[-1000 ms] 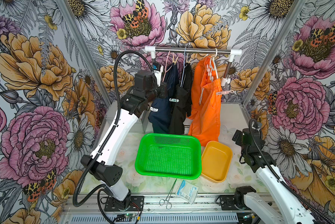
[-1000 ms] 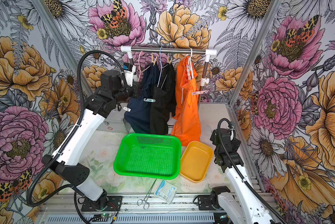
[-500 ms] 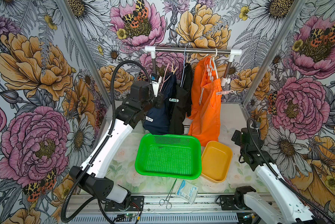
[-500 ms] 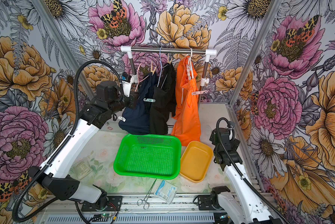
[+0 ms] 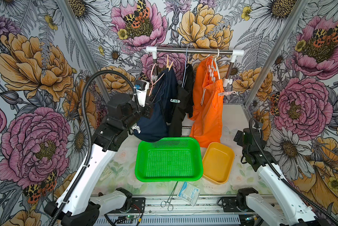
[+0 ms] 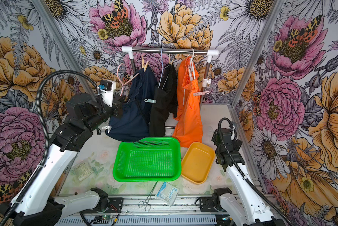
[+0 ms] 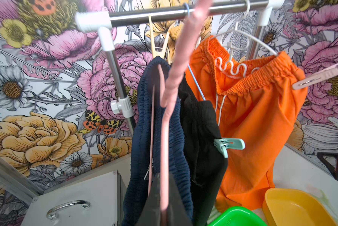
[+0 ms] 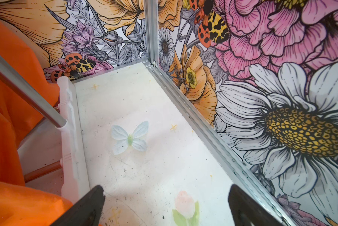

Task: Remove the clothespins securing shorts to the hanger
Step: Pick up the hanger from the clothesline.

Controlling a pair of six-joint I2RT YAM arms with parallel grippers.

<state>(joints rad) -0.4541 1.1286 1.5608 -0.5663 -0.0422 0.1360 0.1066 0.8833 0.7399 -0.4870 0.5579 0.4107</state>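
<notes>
My left gripper (image 7: 164, 181) is shut on the thin pink hanger (image 7: 176, 78) that carries the navy shorts (image 5: 160, 109). The hanger's hook (image 6: 121, 71) hangs below and left of the rail. A wooden clothespin (image 5: 170, 65) pinches the navy waistband at the top, and a white clothespin (image 6: 107, 128) sits low on the navy shorts. A teal clothespin (image 7: 228, 144) grips the black shorts (image 5: 183, 109). A pale pink clothespin (image 5: 226, 93) holds the orange shorts (image 5: 209, 109) to a white hanger (image 7: 230, 66). My right gripper (image 8: 166, 195) stands open above the bare table, beside the orange shorts.
The steel rail (image 5: 193, 51) stands on two white-jointed posts at the back. A green basket (image 5: 142, 156) and a yellow tray (image 5: 230, 156) lie in front of the shorts. Steel forceps (image 5: 170, 197) and a surgical packet (image 5: 188, 193) lie near the front edge. A white drawer box (image 7: 76, 195) stands at the back left.
My left arm has drawn down and to the left with the pink hanger. Its hook has come away from the rail and the navy shorts hang lower. The right arm stayed put.
</notes>
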